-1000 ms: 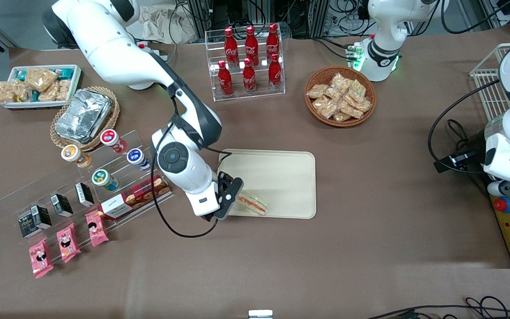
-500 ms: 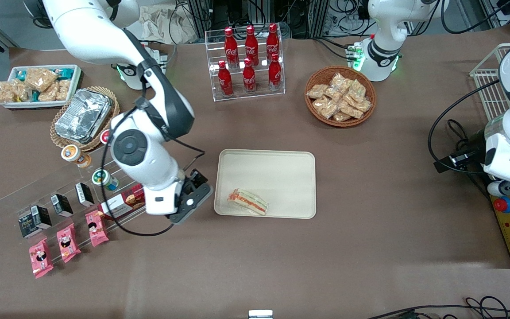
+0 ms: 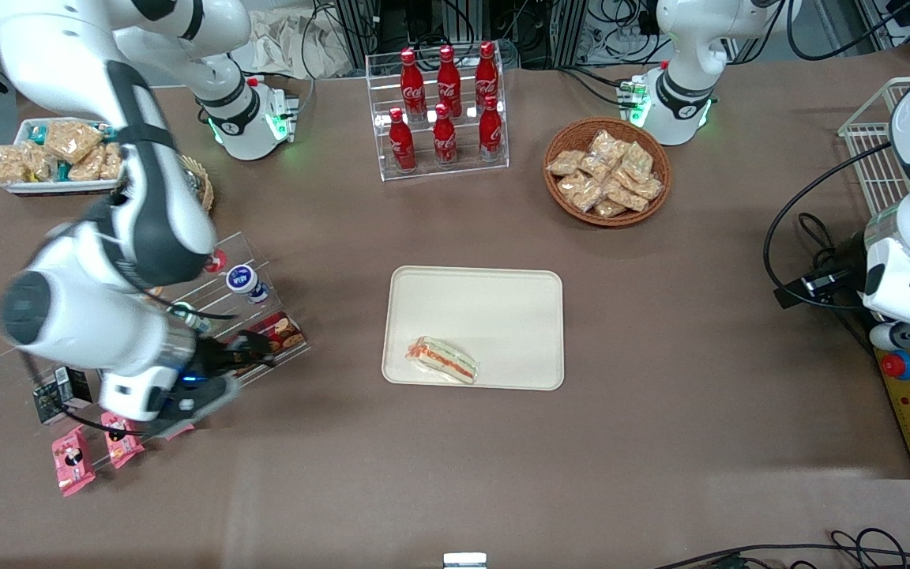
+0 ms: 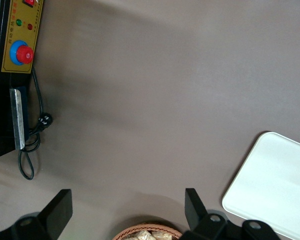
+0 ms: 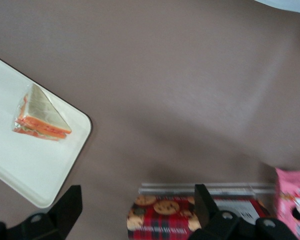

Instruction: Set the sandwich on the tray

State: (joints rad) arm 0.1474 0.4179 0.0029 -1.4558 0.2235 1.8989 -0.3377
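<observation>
The sandwich (image 3: 443, 359), a clear-wrapped wedge with a red and green filling edge, lies flat on the cream tray (image 3: 486, 316), near the tray's corner closest to the front camera at the working arm's end. Nothing touches it. My gripper (image 3: 238, 357) hangs well away from the tray, above the clear rack that holds the cookie box (image 3: 281, 332), toward the working arm's end of the table. In the right wrist view the gripper (image 5: 137, 210) is open and empty, with the sandwich (image 5: 42, 117) resting on the tray (image 5: 20, 165) apart from it.
A rack of cola bottles (image 3: 443, 103) and a wicker basket of snack packets (image 3: 607, 170) stand farther from the camera than the tray. A white bin of snacks (image 3: 68, 150) and pink packets (image 3: 72, 458) lie at the working arm's end. The cookie box (image 5: 165, 215) sits under the gripper.
The gripper has left the sandwich on the tray and swung away toward the working arm's end, over the acrylic rack. The sandwich has stayed where it lay.
</observation>
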